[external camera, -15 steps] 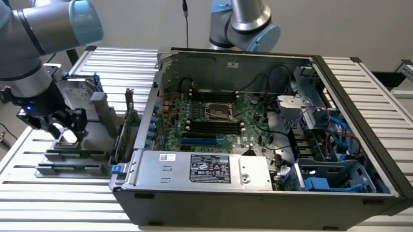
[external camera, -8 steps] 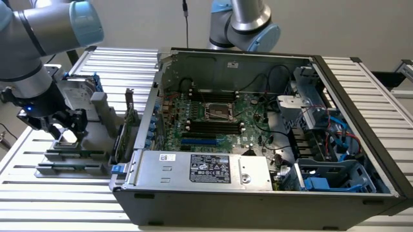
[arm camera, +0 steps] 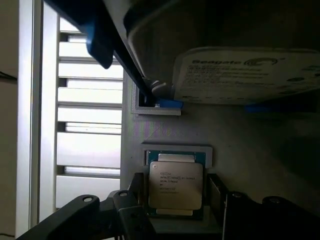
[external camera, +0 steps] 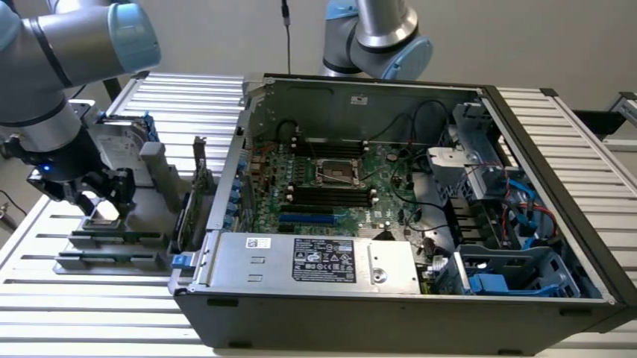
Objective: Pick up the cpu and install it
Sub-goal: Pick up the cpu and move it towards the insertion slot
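The cpu (arm camera: 176, 185), a flat square chip with a silver-grey printed top plate, lies in a recess of the grey parts holder (arm camera: 165, 135). In the exterior view the cpu (external camera: 104, 217) sits under the arm at the left. My gripper (external camera: 100, 195) hangs just above it, open, with one dark finger (arm camera: 131, 217) on each side of the chip and a thin gap between them. The empty cpu socket (external camera: 336, 172) shows in the middle of the green motherboard inside the open computer case (external camera: 398, 317).
A silver hard drive (arm camera: 240, 75) in a blue bracket stands upright in the holder just behind the cpu. A green expansion card stands between the holder and the case. A second arm (external camera: 378, 37) rises behind the case. The slatted metal table (external camera: 60, 298) runs underneath.
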